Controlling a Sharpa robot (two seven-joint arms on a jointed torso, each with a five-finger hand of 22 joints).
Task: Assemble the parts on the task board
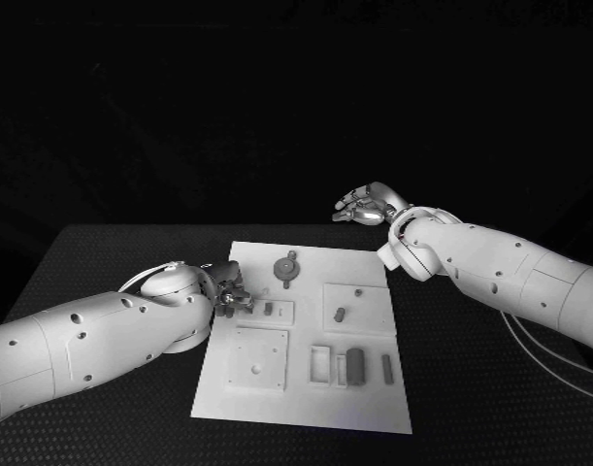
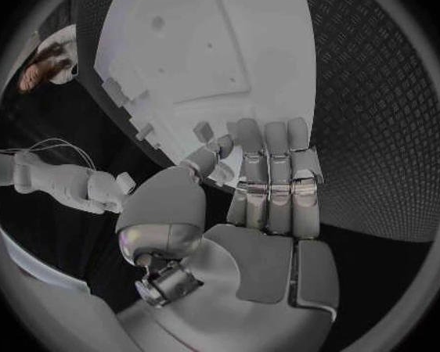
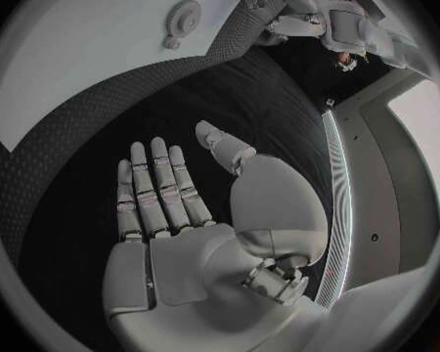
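Two silver many-fingered hands sit at opposite sides of the flat white rectangular task board (image 1: 303,335) on the black table (image 1: 115,262). The left hand (image 1: 229,291) is at the board's left edge, beside a small square raised block with a grey peg-like part (image 1: 268,309) in it. In the left wrist view its fingers (image 2: 274,172) are bent and close together, with the thumb curved toward a small pale piece (image 2: 203,131) at the board's edge; whether that piece is pinched or merely touched I cannot tell. The right hand (image 1: 366,206) hangs beyond the board's far right corner, well apart from the parts, flat and spread, holding nothing.

Other grey parts lie on the board: a round gear-like piece (image 1: 286,267) near the far edge, a short peg (image 1: 340,314) on a square plate, and a dark oblong slug (image 1: 356,365) among slotted holders near the front.

Judging from this, the step in hand is the left hand's work at the left-edge block, either picking up or seating a small part. The next move likely calls for a sure fingertip pinch and careful alignment with the socket.
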